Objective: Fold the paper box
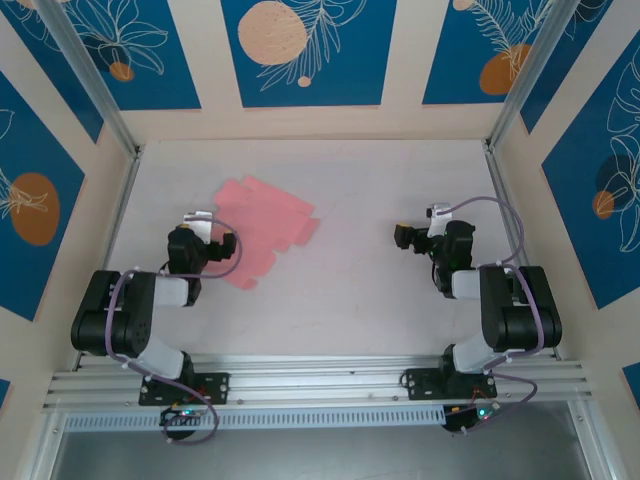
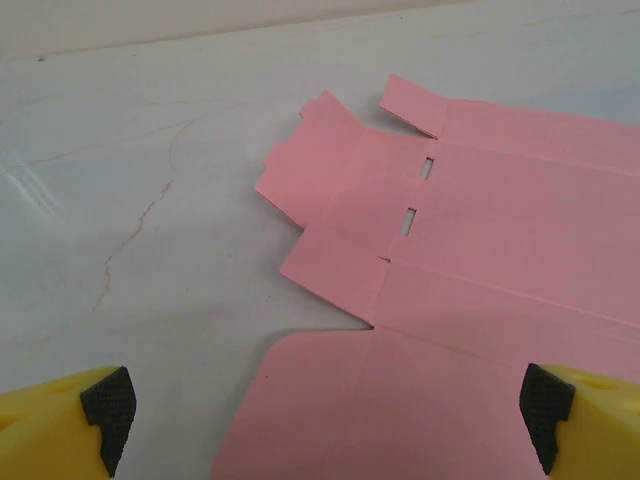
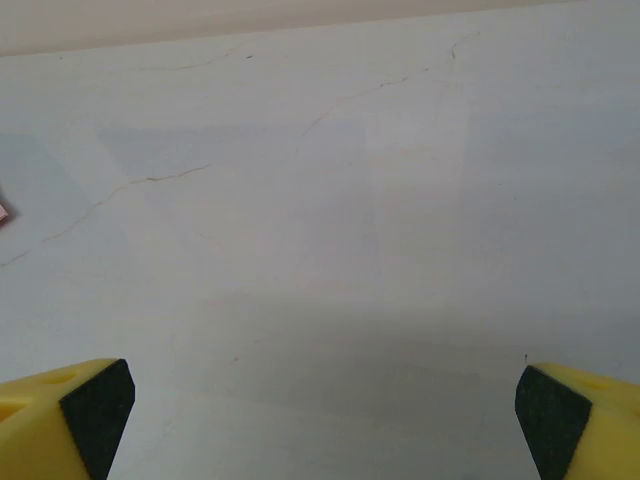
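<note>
The paper box (image 1: 262, 224) lies as a flat salmon-pink tabbed cut-out on the left half of the table. My left gripper (image 1: 212, 246) hovers over its near-left edge, jaws wide apart, nothing held. In the left wrist view the paper box (image 2: 480, 260) spreads flat with two slots and creased panels; the left gripper (image 2: 325, 430) has its yellow fingertips (image 2: 100, 410) far apart above a rounded flap. My right gripper (image 1: 408, 237) stands open over bare table on the right. In the right wrist view the right gripper (image 3: 325, 420) is open over white table.
The white table (image 1: 360, 170) is boxed in by walls with blue panels at the back and both sides. A metal rail (image 1: 320, 375) with both arm bases runs along the near edge. Fine cracks mark the table surface (image 3: 150, 180).
</note>
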### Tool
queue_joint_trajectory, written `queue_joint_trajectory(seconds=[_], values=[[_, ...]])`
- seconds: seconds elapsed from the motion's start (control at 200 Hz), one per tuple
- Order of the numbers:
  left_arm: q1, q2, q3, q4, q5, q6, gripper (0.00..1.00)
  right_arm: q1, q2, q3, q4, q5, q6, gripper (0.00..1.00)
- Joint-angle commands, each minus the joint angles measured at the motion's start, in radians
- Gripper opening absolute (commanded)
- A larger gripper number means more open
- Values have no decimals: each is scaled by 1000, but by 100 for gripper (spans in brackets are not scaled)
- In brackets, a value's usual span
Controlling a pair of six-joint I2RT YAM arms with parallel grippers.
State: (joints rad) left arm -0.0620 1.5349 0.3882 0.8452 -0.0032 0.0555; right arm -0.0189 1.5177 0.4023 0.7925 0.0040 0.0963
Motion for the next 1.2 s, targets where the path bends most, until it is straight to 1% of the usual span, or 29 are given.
queue_joint_trajectory(seconds=[0.0, 0.87, 0.935, 1.08, 1.195], values=[[1, 2, 4, 5, 11, 6, 100, 2, 4, 17, 6, 12, 3, 100], [1, 2, 7, 0, 11, 4, 100, 2, 4, 18, 6, 11, 3, 100], [1, 4, 13, -10, -10, -5, 100, 2, 4, 18, 5, 12, 3, 100], [1, 1, 9, -4, -11, -4, 100, 0, 4, 17, 5, 11, 3, 100], [2, -23, 28, -60, -19, -8, 100, 2, 2, 17, 8, 17, 5, 99]])
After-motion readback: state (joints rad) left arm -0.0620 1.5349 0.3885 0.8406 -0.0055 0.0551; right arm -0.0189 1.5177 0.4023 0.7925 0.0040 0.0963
